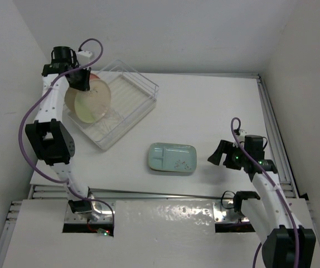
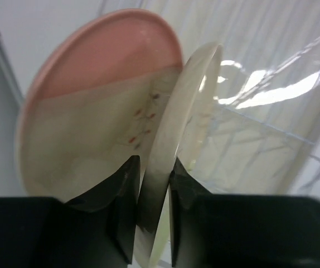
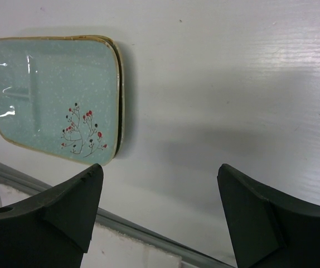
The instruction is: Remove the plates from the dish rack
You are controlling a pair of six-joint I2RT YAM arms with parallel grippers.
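Observation:
The clear dish rack (image 1: 140,89) stands at the table's back left. Two round cream plates stand upright in it. My left gripper (image 1: 80,79) (image 2: 155,190) is shut on the rim of the nearer plate (image 1: 91,101), which shows edge-on (image 2: 178,120) in the left wrist view. The other plate (image 2: 93,106), with its salmon-pink segment, stands just behind it. A pale teal divided plate (image 1: 173,157) (image 3: 53,92) lies flat at mid-table, with a second rim showing under it. My right gripper (image 1: 220,152) (image 3: 159,192) hovers open to its right, holding nothing.
The rack's ribbed base (image 2: 260,128) and clear wall lie to the right of the gripped plate. A metal rail (image 3: 149,229) runs along the table's near edge below the right gripper. White walls close in on the left, back and right.

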